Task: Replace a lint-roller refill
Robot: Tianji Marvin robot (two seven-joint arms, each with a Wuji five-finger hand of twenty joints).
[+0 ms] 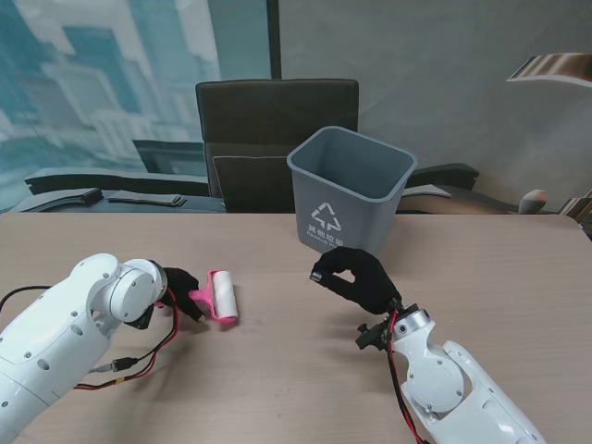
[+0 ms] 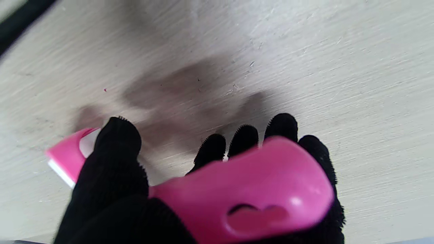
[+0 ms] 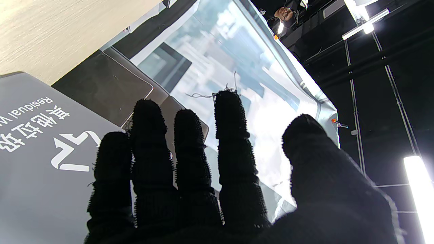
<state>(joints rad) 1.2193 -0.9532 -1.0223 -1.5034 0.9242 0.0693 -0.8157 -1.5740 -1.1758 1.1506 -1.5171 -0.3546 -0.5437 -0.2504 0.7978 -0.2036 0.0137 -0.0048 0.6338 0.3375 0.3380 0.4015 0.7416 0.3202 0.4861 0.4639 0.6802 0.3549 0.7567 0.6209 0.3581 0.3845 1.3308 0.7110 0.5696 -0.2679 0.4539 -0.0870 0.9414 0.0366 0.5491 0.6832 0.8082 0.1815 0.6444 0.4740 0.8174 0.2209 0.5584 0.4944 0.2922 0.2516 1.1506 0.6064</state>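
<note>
Pink plastic marks the lint roller (image 1: pixel 218 296) in the stand's view: it lies at about eight o'clock from the grey bin (image 1: pixel 349 190), its handle end in the left hand (image 1: pixel 181 292) and its white roll pointing toward twelve. The right hand (image 1: pixel 356 277) hangs at six o'clock of the bin, just in front of its wall, fingers curled with nothing visible in them.

Along the left wrist, black fingers (image 2: pixel 116 145) and thumb are opening round the pink handle (image 2: pixel 251 193), so that hand is letting go of the roller over bare wood.

Along the right wrist, the fingers (image 3: pixel 229 142) stand spread and empty, the bin's printed wall (image 3: pixel 40 159) beside them.

Judging by this, the roll on the roller is not yet swapped; no spare refill shows anywhere, so pulling off and replacing both seem left.
</note>
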